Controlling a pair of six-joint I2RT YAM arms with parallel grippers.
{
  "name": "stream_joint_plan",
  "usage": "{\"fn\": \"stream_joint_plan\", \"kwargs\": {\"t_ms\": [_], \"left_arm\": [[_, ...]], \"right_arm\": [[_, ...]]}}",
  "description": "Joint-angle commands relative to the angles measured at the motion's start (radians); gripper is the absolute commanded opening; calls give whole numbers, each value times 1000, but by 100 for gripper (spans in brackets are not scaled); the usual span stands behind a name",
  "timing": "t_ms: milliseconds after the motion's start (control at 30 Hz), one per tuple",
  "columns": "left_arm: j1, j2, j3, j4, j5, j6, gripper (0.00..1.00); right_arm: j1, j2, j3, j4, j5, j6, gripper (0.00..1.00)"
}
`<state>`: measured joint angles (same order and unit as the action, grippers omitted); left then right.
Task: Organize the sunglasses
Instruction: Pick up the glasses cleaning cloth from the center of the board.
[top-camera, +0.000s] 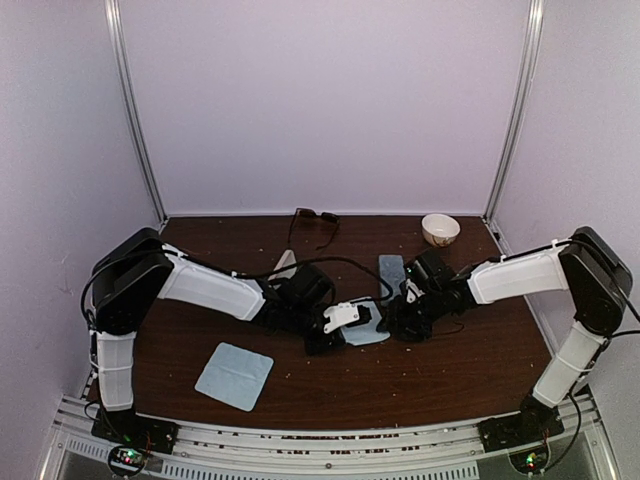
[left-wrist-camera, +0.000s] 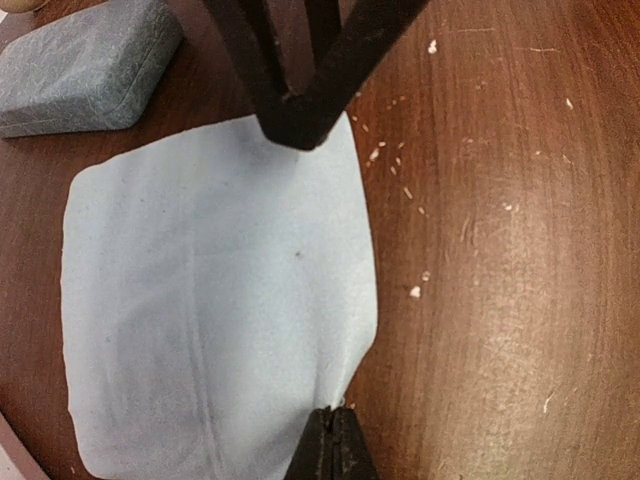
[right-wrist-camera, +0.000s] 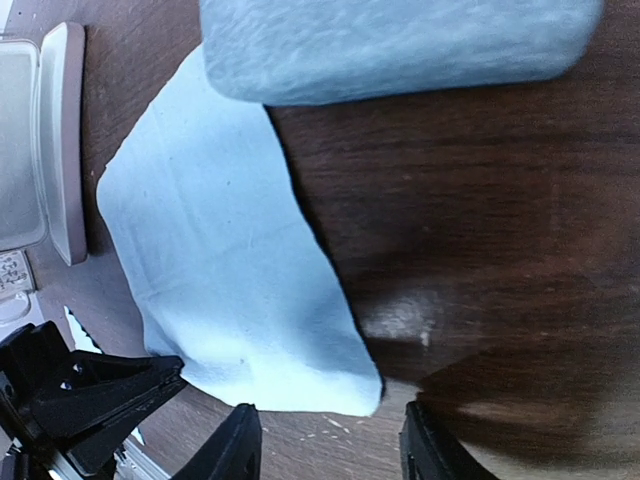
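On the middle of the dark wooden table (top-camera: 450, 370), the left gripper (left-wrist-camera: 331, 425) had its fingers pressed together on an edge of a light-blue square cloth (left-wrist-camera: 210, 290), the right gripper (right-wrist-camera: 330, 430) stood spread astride that cloth's corner, and the chunky dark-framed sunglasses (top-camera: 313, 217) lay well apart at the far edge.

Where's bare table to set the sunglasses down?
Free: the near strip right of the near cloth; the back between sunglasses and bowl. Crowded: the middle, around the centre cloth and case.
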<state>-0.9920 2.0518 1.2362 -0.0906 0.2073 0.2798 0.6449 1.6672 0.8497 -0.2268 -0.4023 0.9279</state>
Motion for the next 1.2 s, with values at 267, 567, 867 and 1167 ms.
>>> {"fn": "stream_joint_plan", "kwargs": {"t_ms": [267, 567, 867, 1167], "left_arm": [[1, -8, -24, -12, 24, -8, 0], [1, -4, -24, -11, 26, -11, 0], [1, 0, -22, -12, 26, -13, 0], [2, -13, -27, -14, 31, -23, 0]], "right_arm": [[9, 53, 31, 11, 8, 17, 37], [9, 73, 21, 28, 6, 17, 24], [9, 84, 16, 18, 26, 1, 15], [9, 83, 19, 1, 28, -23, 0]]}}
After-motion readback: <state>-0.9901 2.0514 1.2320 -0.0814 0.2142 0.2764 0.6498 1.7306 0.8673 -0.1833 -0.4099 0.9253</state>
